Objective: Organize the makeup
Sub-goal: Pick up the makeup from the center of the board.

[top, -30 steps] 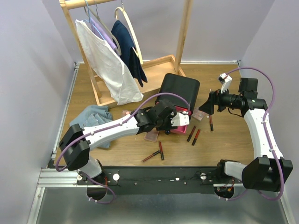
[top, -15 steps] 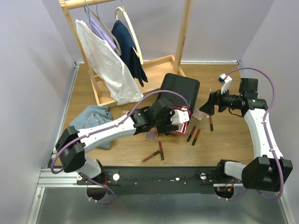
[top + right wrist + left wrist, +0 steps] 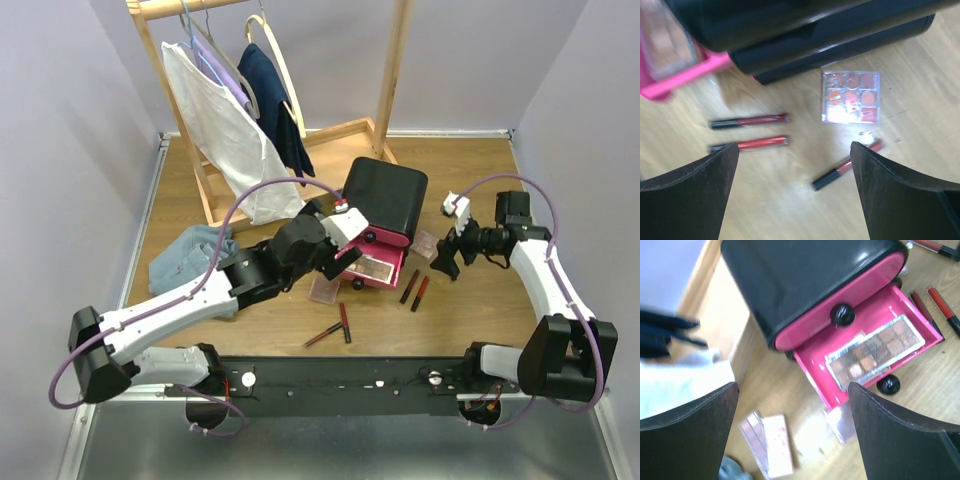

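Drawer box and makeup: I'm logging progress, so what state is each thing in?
Bottom drawer, pulled open.
Upper drawer, shut.
Eyeshadow palette, lying in the bottom drawer.
Lip tubes, loose on the table.
Left gripper, jaws open, empty.
Right gripper, jaws open, empty.

Seen from high above the near edge over the whole table [image 3: 480, 300], and close down from both wrists, sharing the pink drawer [image 3: 812, 370]
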